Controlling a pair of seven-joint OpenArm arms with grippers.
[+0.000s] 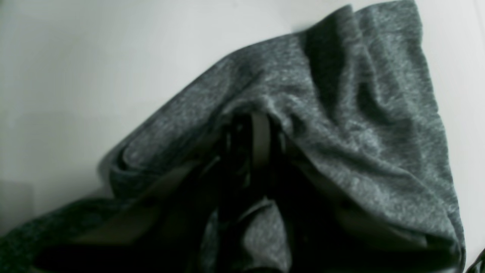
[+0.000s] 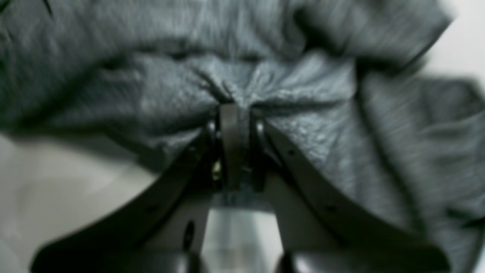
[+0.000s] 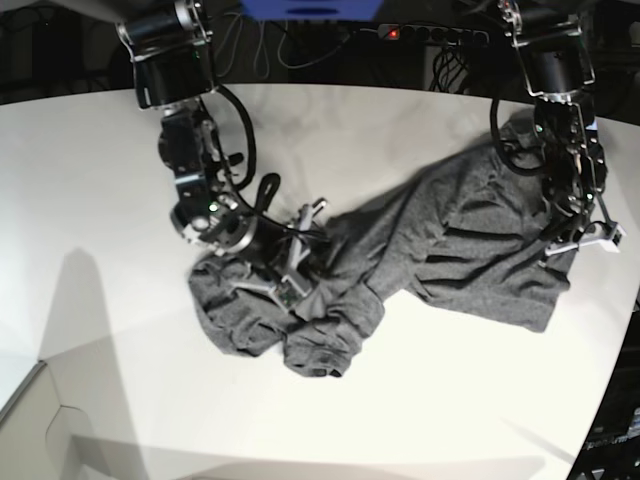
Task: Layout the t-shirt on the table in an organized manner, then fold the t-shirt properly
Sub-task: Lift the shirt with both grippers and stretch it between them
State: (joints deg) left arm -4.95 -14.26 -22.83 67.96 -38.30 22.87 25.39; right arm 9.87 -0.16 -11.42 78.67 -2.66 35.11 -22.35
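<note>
Both claws pinched shut on the t-shirt [image 3: 440, 250], right gripper [image 2: 233, 108] mid-bunch, left gripper [image 3: 570, 240] near the table's [image 3: 100, 200] edge (best drawn apart slowly, evenly, to flatten).

Readable text: none in any of the three views.
t-shirt [image 3: 450, 250]: plain heather grey, no print, label or brand showing.
table [image 3: 90, 180]: bare white, no markings or numbers.
Arm housings: black, no legible lettering at this sharpness.
Back edge, base view: a small red light on a dark strip [image 3: 430, 34], no characters legible beside it.
Wrist views: too blurred for any fine print.
</note>
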